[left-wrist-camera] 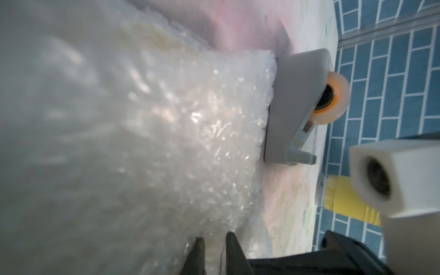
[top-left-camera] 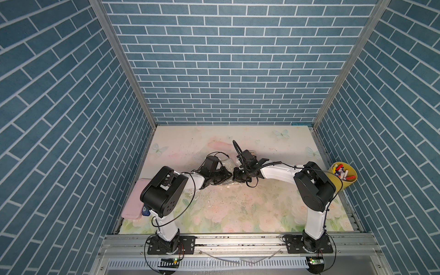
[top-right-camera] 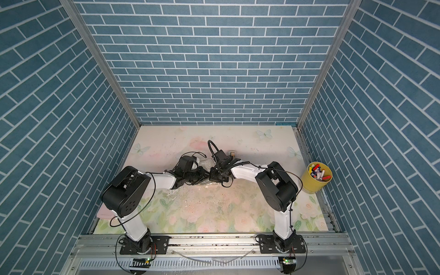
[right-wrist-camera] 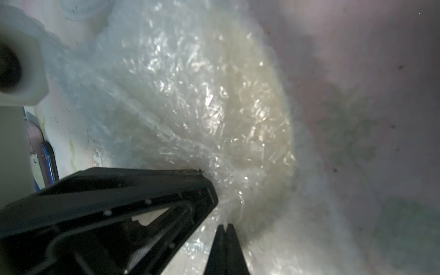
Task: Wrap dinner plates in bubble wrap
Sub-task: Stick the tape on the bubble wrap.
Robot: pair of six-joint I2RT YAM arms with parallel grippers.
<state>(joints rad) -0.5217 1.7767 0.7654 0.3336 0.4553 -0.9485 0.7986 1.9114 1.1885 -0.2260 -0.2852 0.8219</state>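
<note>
On the table (top-left-camera: 238, 214), we judge the dinner plate (right-wrist-camera: 257, 107) stiff, fragile inside soft, slippery bubble wrap (left-wrist-camera: 166, 123); pinch loose folds; left gripper (left-wrist-camera: 215, 252) parted, right gripper (right-wrist-camera: 225, 247) clenched

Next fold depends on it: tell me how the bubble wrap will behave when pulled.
The bubble wrap looks floppy: it lies crumpled in soft folds. Thin and clear, so probably light. Its glossy sheen suggests it could slip.

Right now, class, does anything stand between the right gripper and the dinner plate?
Only the bubble wrap. It covers the cream dinner plate, and the right gripper, its jaws shut, points into that wrap. Nothing else visible lies between them.
</note>
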